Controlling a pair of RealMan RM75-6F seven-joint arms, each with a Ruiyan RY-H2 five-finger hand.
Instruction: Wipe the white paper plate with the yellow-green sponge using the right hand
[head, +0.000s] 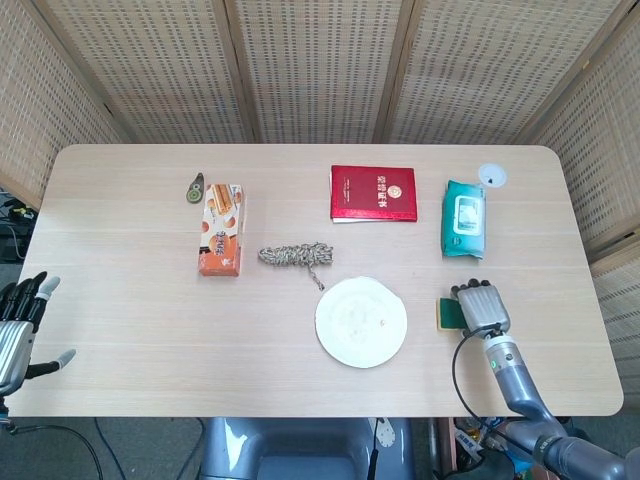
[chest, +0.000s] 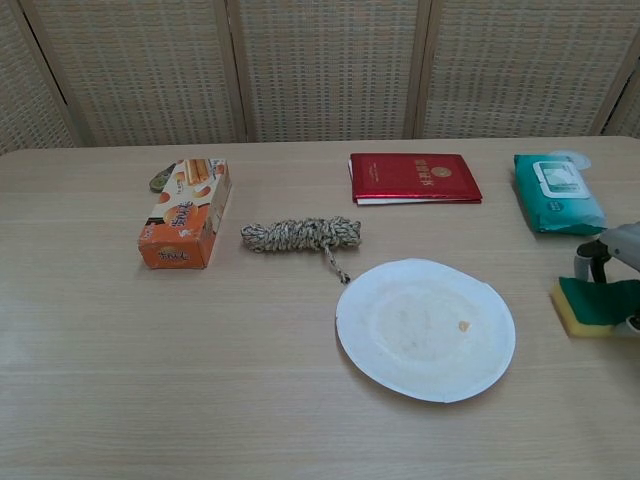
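The right hand (head: 481, 308) lies over the yellow-green sponge (chest: 590, 305), its fingers (chest: 590, 262) curled down onto the sponge's far edge; whether they grip it or only rest on it cannot be told. The sponge sits flat on the table (head: 130, 320), just right of the white paper plate (head: 361, 321), with a narrow strip of bare wood between them. The plate carries a small orange spot (chest: 463, 325). A coil of rope (head: 295, 255) lies close behind the plate's far-left rim. A teal wet-wipes pack (head: 463, 218) lies behind the sponge. The left hand (head: 18, 328) hangs off the table's left edge, fingers apart, holding nothing.
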